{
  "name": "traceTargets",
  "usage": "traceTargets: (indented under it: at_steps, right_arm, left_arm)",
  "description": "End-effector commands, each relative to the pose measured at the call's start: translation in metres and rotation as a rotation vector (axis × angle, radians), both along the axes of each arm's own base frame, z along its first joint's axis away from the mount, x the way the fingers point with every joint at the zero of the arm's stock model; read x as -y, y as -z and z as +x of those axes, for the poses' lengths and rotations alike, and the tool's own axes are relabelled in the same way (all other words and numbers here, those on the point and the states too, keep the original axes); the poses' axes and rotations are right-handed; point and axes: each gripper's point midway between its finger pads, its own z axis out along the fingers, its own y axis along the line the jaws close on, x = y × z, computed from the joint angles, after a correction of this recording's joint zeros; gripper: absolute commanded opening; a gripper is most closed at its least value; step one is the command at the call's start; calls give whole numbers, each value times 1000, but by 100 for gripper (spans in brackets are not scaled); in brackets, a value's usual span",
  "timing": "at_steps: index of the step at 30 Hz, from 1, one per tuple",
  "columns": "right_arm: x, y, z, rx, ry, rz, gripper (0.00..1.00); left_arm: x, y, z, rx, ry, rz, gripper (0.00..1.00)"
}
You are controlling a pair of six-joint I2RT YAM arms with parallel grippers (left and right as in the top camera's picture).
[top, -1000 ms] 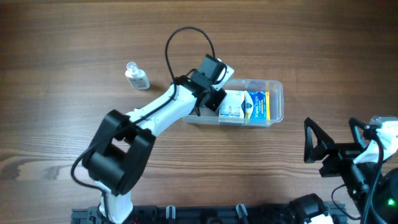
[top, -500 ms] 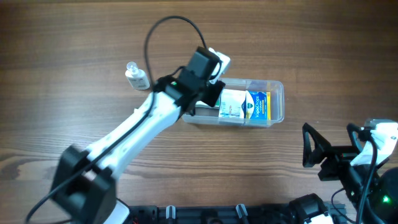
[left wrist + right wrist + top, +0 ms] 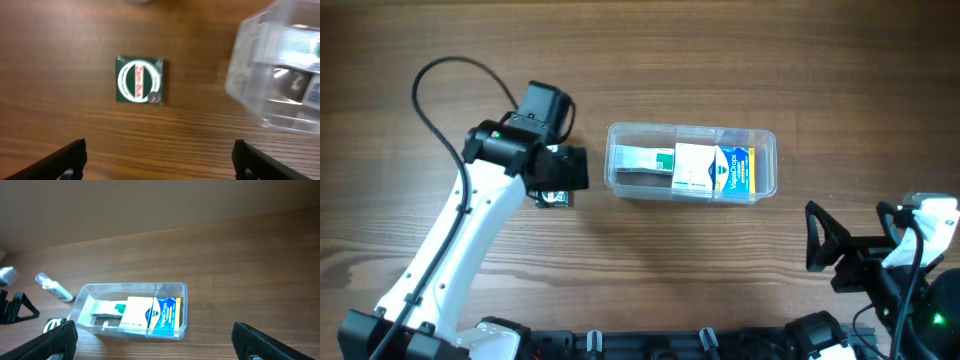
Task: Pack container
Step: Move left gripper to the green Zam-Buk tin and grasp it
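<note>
The container point(image 3: 766, 160), a clear rectangular tub, lies right of centre on the table. It holds a white-and-green box point(image 3: 638, 160), a white box point(image 3: 692, 167) and a blue-and-yellow box point(image 3: 732, 168). My left gripper point(image 3: 552, 180) is open with nothing in it, left of the container point(image 3: 250, 55) and apart from it. Ahead of its fingers point(image 3: 70, 157) a small green square box point(image 3: 139, 80) lies flat on the wood. My right gripper point(image 3: 855, 235) waits open at the near right, well short of the container point(image 3: 80, 302).
A small clear bottle point(image 3: 52, 287) lies on the table beyond the container's left end; in the overhead view my left arm covers it. The green square box point(image 3: 556, 199) peeks out under my left gripper. Wooden tabletop point(image 3: 770, 60) all around.
My left gripper was shut over the container's left end. It has opened, left the white-and-green box inside, and swung left over the green square box. The right arm has barely moved.
</note>
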Motion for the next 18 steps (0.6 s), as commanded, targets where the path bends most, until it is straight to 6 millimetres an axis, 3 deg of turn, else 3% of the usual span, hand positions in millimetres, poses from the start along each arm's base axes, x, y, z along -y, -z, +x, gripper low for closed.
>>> traceTargets:
  at_steps: [1, 9, 18]
  right_arm:
    - [3, 0, 1, 0, 17, -4, 100]
    - [3, 0, 1, 0, 17, -4, 100]
    - [3, 0, 1, 0, 16, -5, 100]
  left_arm:
    - [-10, 28, -8, -53, -103, -65, 98]
    - [-17, 100, 6, 29, -125, -90, 98]
    - [-18, 138, 8, -37, -79, -47, 95]
